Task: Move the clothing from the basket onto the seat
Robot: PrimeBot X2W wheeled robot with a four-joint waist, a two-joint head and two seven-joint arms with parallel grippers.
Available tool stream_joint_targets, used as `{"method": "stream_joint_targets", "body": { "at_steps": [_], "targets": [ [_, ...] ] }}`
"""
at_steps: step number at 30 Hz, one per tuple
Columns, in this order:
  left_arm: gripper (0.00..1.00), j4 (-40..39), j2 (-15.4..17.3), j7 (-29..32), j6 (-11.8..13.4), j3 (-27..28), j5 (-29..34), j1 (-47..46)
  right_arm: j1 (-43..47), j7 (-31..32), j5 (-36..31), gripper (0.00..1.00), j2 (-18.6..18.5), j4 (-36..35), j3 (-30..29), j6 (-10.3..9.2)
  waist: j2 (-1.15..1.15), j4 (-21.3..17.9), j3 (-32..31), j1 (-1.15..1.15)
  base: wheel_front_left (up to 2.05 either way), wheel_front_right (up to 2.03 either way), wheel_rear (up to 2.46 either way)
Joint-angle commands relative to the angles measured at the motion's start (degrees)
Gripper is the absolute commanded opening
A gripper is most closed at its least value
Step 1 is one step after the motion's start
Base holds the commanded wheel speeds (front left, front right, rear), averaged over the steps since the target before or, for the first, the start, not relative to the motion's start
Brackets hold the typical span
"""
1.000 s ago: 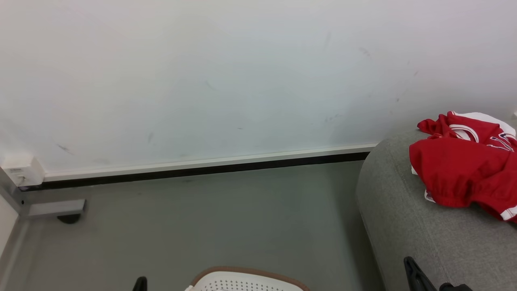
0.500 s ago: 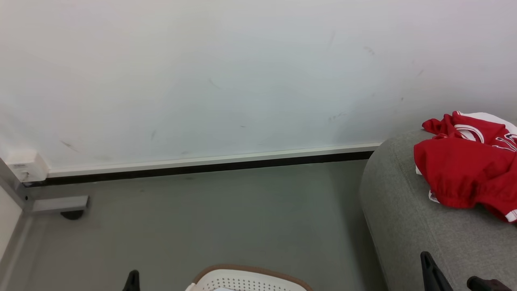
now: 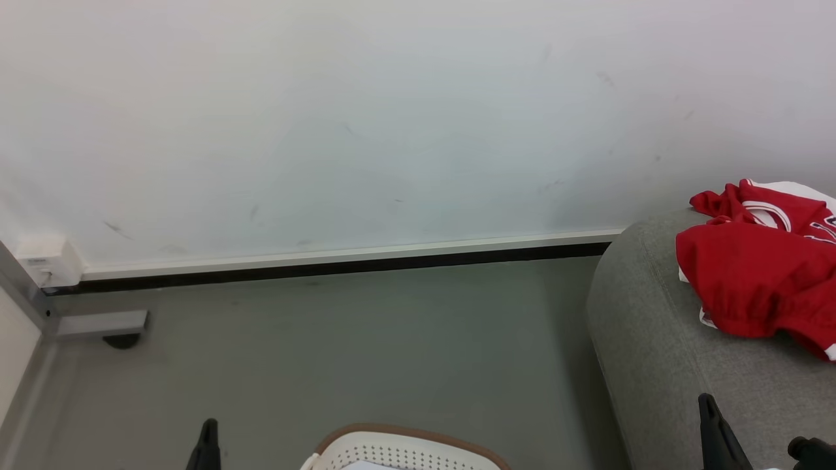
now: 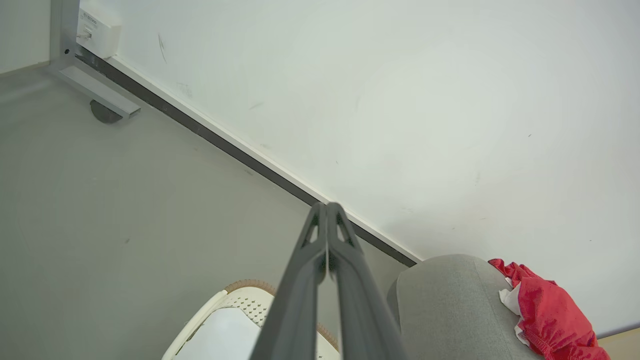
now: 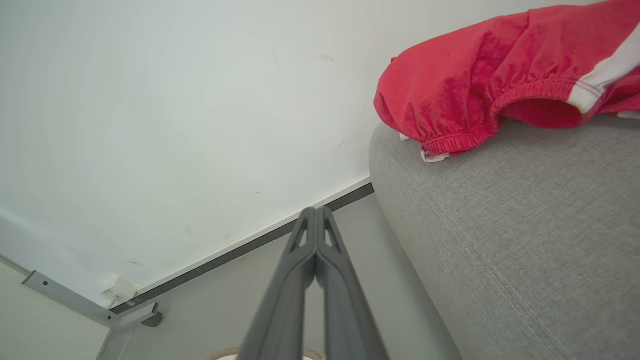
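Red clothing [image 3: 757,267] with white bands lies bunched on the grey seat [image 3: 659,365] at the right; the same clothing [image 5: 480,85] lies on the seat [image 5: 525,240] in the right wrist view, and the clothing [image 4: 550,310] and the seat [image 4: 450,305] also appear in the left wrist view. The white basket [image 3: 405,447] with its brown rim peeks in at the bottom centre, and that basket [image 4: 225,320] has white lining inside. My left gripper [image 4: 326,207] is shut and holds nothing; the left gripper [image 3: 209,434] shows as a dark tip left of the basket. My right gripper [image 5: 316,212] is shut and holds nothing, and the right gripper [image 3: 708,408] stands in front of the seat.
A white wall [image 3: 392,130] with a dark skirting strip [image 3: 326,267] runs behind the grey floor [image 3: 359,352]. A metal frame foot [image 3: 98,323] and a small white box [image 3: 46,261] sit in the left corner.
The head view has shifted, so the whole scene sits slightly further right. Both gripper tips have spread outwards and the left one shows higher.
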Motion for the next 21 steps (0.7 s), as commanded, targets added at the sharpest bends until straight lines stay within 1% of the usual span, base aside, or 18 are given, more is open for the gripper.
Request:
{"method": "stream_joint_targets", "body": {
  "at_steps": [1,21],
  "targets": [
    [0.0,-1.05,0.09,0.54,0.13,0.47,-2.33,-1.5,-1.95,0.52,2.48,0.0,-0.5,-1.11,-0.42,-0.03,0.0,0.08,0.04,0.0,0.0,0.0,0.0],
    [0.0,-1.85,-0.09,4.45,0.26,1.83,-16.93,-3.98,-3.3,4.27,18.7,0.0,-0.78,-2.17,-2.12,-0.05,0.0,1.01,0.57,0.0,0.0,0.0,0.0]
  ]
}}
